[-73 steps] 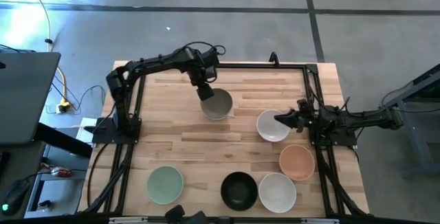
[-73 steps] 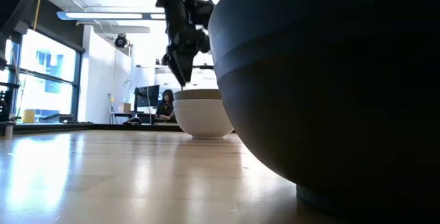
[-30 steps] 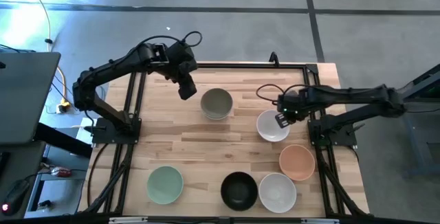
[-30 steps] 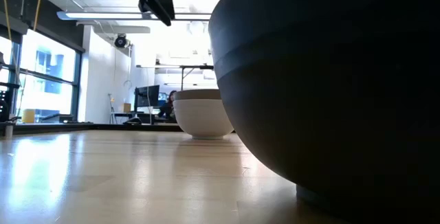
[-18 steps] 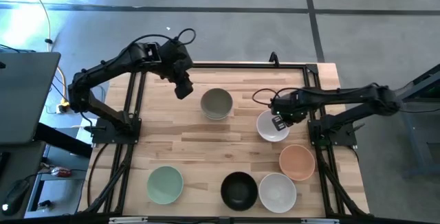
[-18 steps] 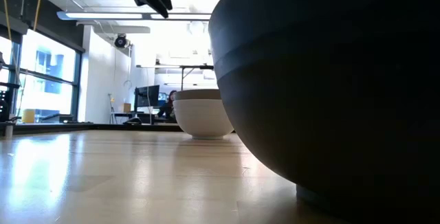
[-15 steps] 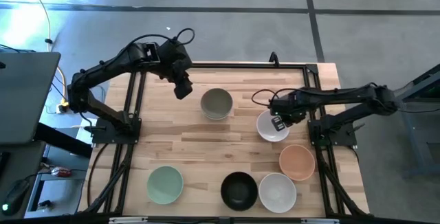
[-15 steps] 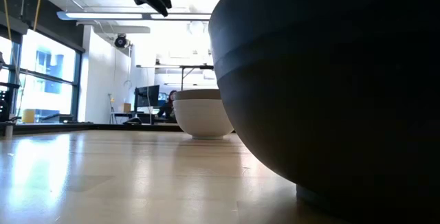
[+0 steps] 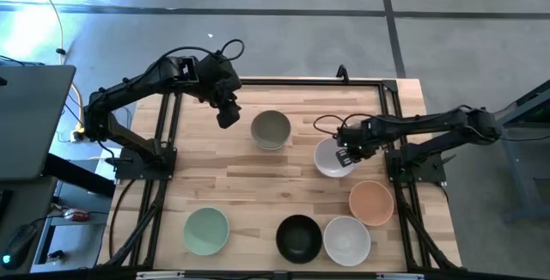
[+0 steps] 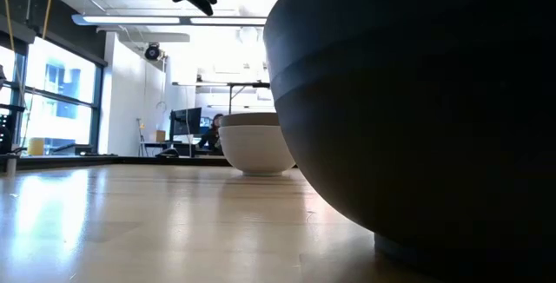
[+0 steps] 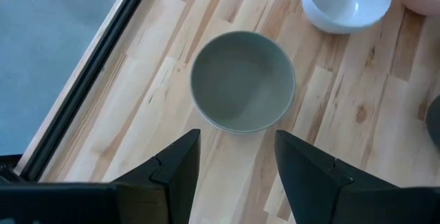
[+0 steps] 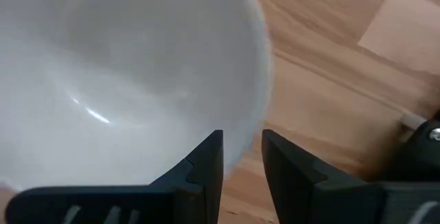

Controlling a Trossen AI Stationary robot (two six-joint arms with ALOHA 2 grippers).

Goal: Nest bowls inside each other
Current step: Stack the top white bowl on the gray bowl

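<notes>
My right gripper [image 9: 344, 155] is at the right side of a white bowl [image 9: 329, 158], part open around its rim. My left gripper [image 9: 226, 113] hangs open above the table, left of the grey-olive bowl [image 9: 271, 129]. That bowl sits nested in a white bowl, whose wall shows in the low view [image 10: 256, 148]. In the left wrist view the grey-olive bowl [image 11: 242, 81] lies beyond my open left gripper [image 11: 237, 157]. Along the near edge stand the mint green bowl [image 9: 206, 231], the black bowl [image 9: 299, 238] and another white bowl [image 9: 347, 240]. The peach bowl [image 9: 371, 203] stands near the right edge. My right gripper [image 12: 242, 141] has the white bowl's rim [image 12: 260, 107] on its right side, one finger [image 12: 206, 162] inside the bowl and the other outside. The fingers come from the table's right, pointing straight down. Whether the bowl is off the table, I cannot tell.
The black bowl [image 10: 417, 101] fills the right half of the low view and hides the right arm there. A dark frame rail [image 9: 301, 82] runs along the table's far side. Bare wood [image 9: 249, 181] lies between the far bowls and the near row.
My right gripper has moved a little toward the table's left and near edge, onto the white bowl's right rim. The white bowl has shifted slightly toward the table's left. My left gripper has drifted a little away from the grey-olive bowl and stayed open.
</notes>
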